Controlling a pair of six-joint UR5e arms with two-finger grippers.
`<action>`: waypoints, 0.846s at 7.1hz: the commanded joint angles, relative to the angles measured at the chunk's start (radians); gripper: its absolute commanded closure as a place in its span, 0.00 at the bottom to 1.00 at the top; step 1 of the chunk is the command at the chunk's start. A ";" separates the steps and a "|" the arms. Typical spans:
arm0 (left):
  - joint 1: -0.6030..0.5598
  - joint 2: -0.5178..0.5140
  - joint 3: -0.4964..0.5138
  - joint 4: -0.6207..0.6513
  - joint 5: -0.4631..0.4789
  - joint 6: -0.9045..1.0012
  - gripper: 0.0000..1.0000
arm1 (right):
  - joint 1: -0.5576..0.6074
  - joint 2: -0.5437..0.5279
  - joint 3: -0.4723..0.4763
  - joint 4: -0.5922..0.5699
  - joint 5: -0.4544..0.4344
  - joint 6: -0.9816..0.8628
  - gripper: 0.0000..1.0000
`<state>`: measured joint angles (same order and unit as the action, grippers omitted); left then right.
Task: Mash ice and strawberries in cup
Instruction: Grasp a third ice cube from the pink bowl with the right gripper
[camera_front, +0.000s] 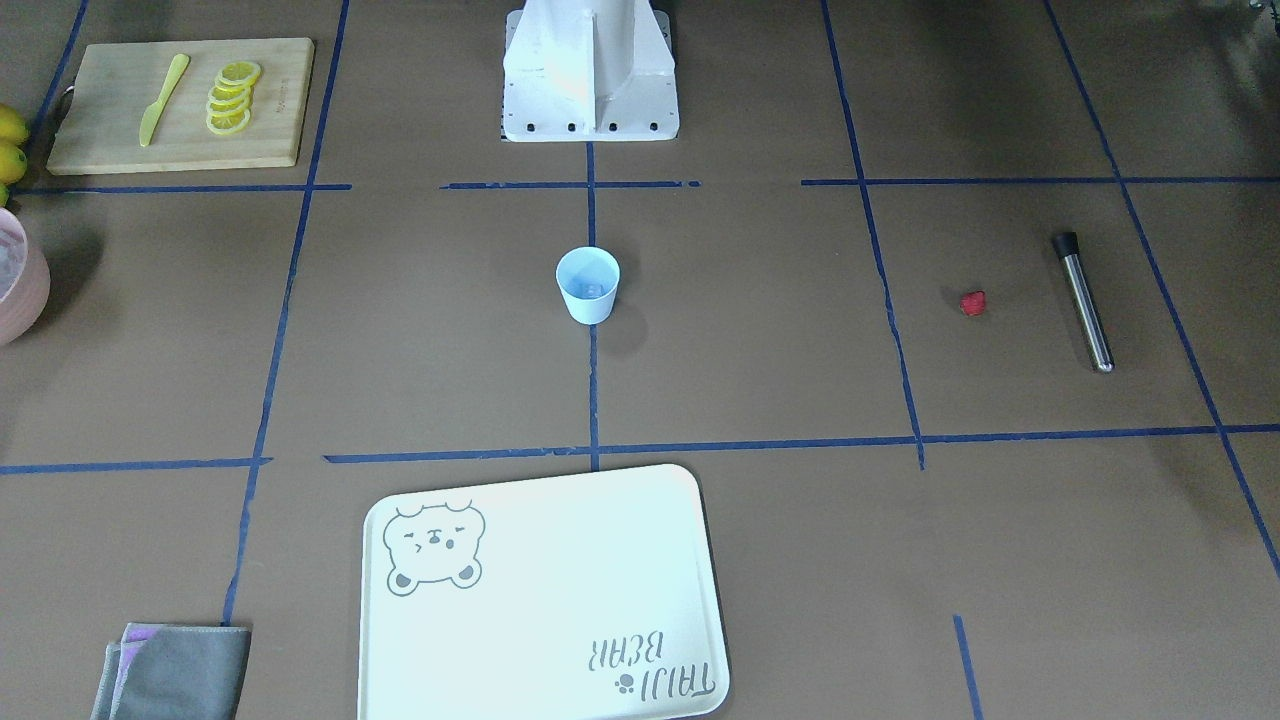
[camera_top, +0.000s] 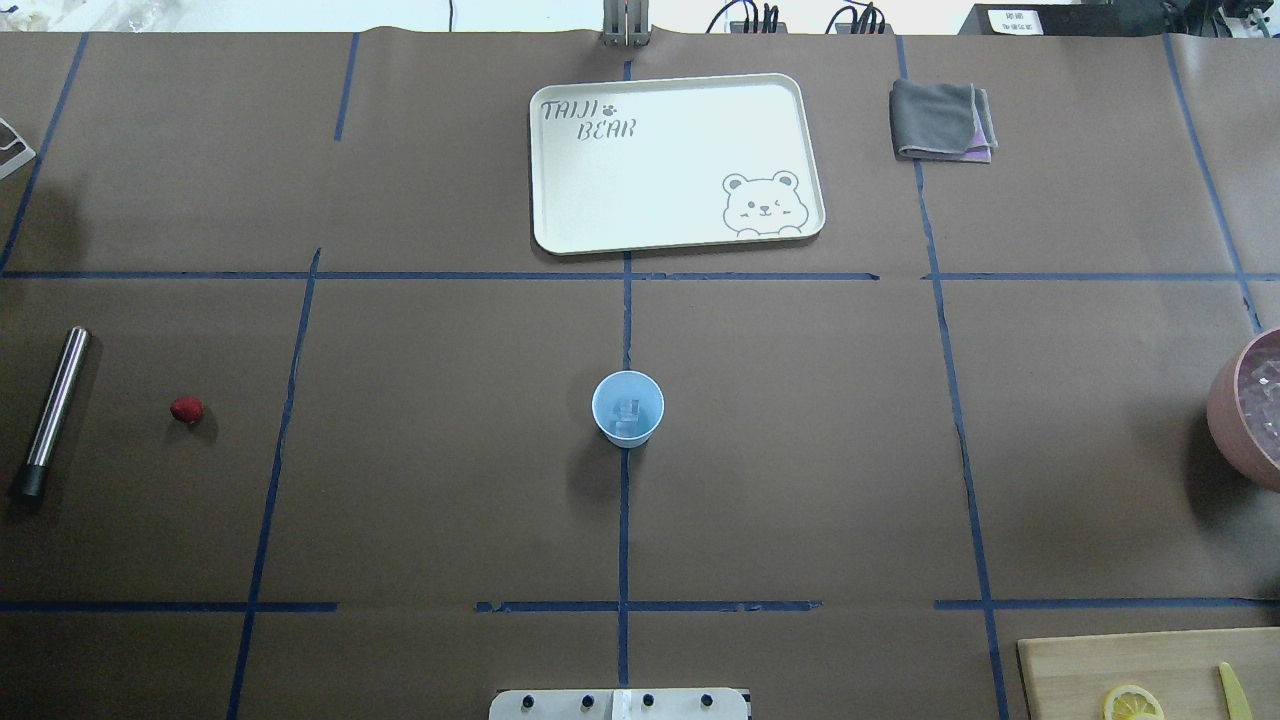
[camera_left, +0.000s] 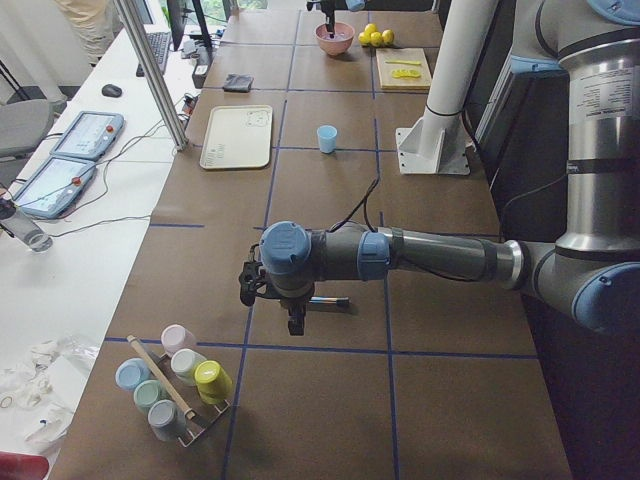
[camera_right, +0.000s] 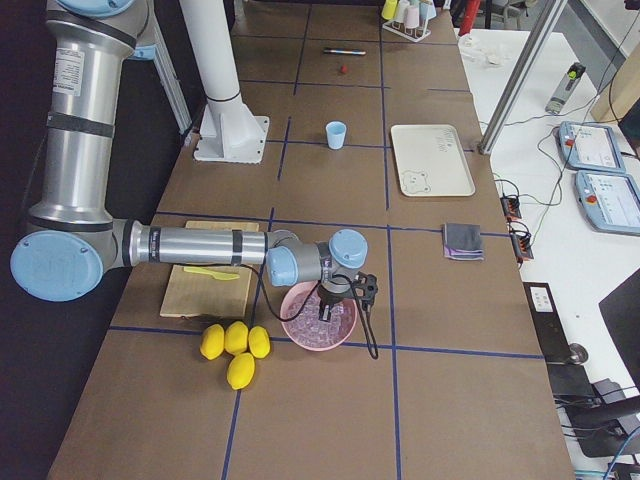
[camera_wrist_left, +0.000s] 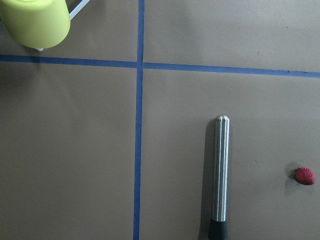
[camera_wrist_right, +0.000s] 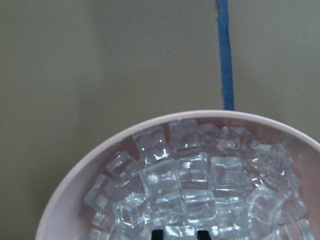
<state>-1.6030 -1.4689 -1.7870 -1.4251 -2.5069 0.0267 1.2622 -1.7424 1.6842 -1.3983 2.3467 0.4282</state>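
So this one's barely started imo. The cup (camera_top: 627, 408) sits alone in the middle of the table, well away from both grippers and roughly between them. There's at least one clear lump of ice (camera_top: 628, 412) in its bottom, so some ice looks loaded. The strawberry (camera_wrist_left: 304, 176) isn't in yet. It's lying on the table under the left gripper (camera_left: 296, 322), off to one side, near the steel muddler (camera_wrist_left: 220, 175) but not touching it. Nothing's been mashed as far as I can see, so what's left is getting the berry into the cup, maybe more ice, then picking up the muddler and actually pounding. Pose-wise, the left arm is stretched out low and about level over the table, wrist bent so the gripper points straight down above the muddler, clear of it. Only the side camera catches that gripper, so I can't tell if it's spread or closed. The right arm is laid out the same way, pointing down into the pink bowl (camera_wrist_right: 67, 210) heaped with cubes. Its two dark tips poke into the wrist view with a gap between them, right at the cubes. Looks like it's pinching one, not just hanging there empty.
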 joint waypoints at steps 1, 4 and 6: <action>0.000 0.001 -0.005 0.000 -0.001 -0.001 0.00 | 0.073 -0.052 0.117 0.001 -0.013 -0.002 1.00; 0.000 0.001 -0.005 0.000 -0.001 -0.001 0.00 | -0.008 -0.071 0.371 0.001 -0.004 0.272 1.00; 0.002 -0.001 -0.008 -0.002 0.000 0.012 0.00 | -0.180 0.123 0.411 0.001 -0.023 0.642 1.00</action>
<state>-1.6027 -1.4683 -1.7939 -1.4254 -2.5078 0.0288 1.1934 -1.7275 2.0625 -1.3977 2.3374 0.8412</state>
